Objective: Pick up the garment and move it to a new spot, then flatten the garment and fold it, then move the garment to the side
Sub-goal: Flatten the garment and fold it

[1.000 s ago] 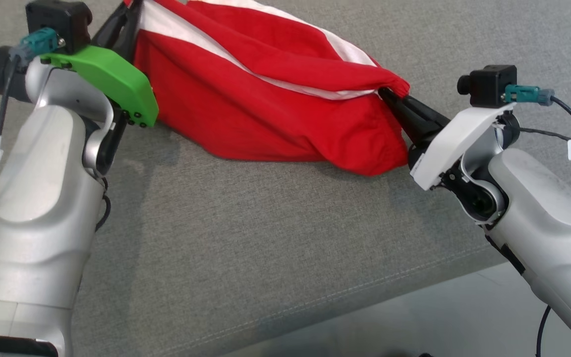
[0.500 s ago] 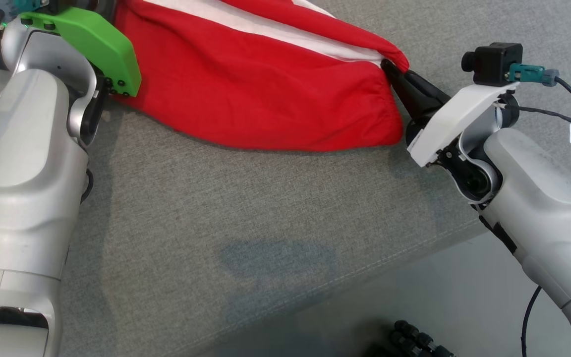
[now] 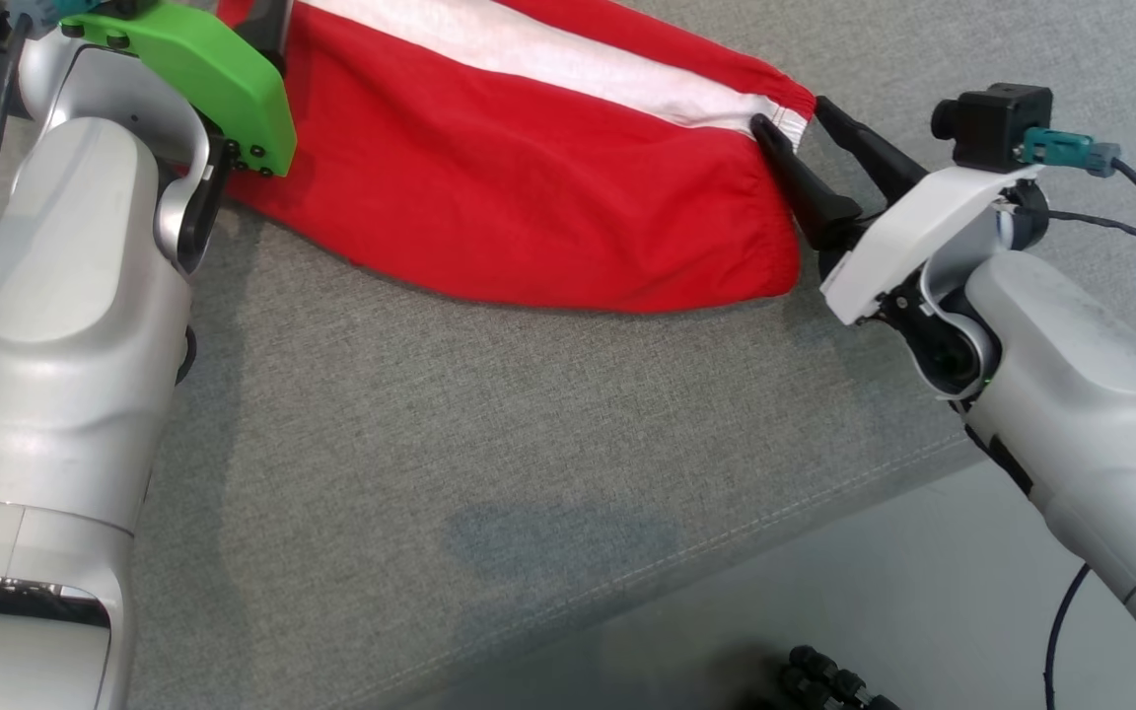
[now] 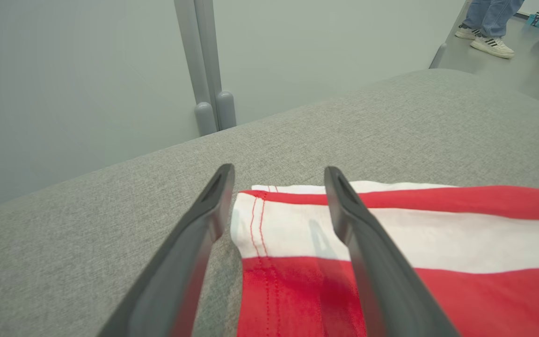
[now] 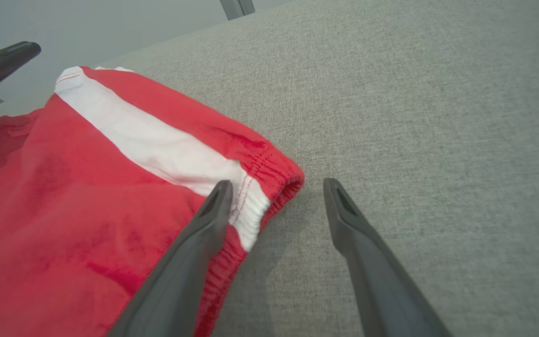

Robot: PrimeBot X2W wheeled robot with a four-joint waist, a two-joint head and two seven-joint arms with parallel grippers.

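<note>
The garment (image 3: 529,197) is red with a white stripe and lies spread on the grey cushion (image 3: 489,434). My right gripper (image 3: 787,110) stands open at its right end, the elastic waistband corner (image 5: 269,182) lying between and just ahead of the fingers; the left finger (image 5: 194,243) rests over the cloth. My left gripper (image 4: 279,172) is open over the white hemmed corner (image 4: 288,220) at the garment's far left end. In the head view that gripper sits mostly behind its green wrist cover (image 3: 213,79). Neither gripper holds cloth.
The cushion's front seam and edge (image 3: 726,532) run diagonally, with pale floor (image 3: 923,611) beyond. A black object (image 3: 824,680) lies on the floor at the bottom. A grey post (image 4: 208,70) stands behind the cushion. A person's shoes (image 4: 484,42) are far off.
Both grippers have opened and let go of the garment's ends. The garment has settled flatter on the cushion, its white stripe now straight. The head camera has shifted a little.
</note>
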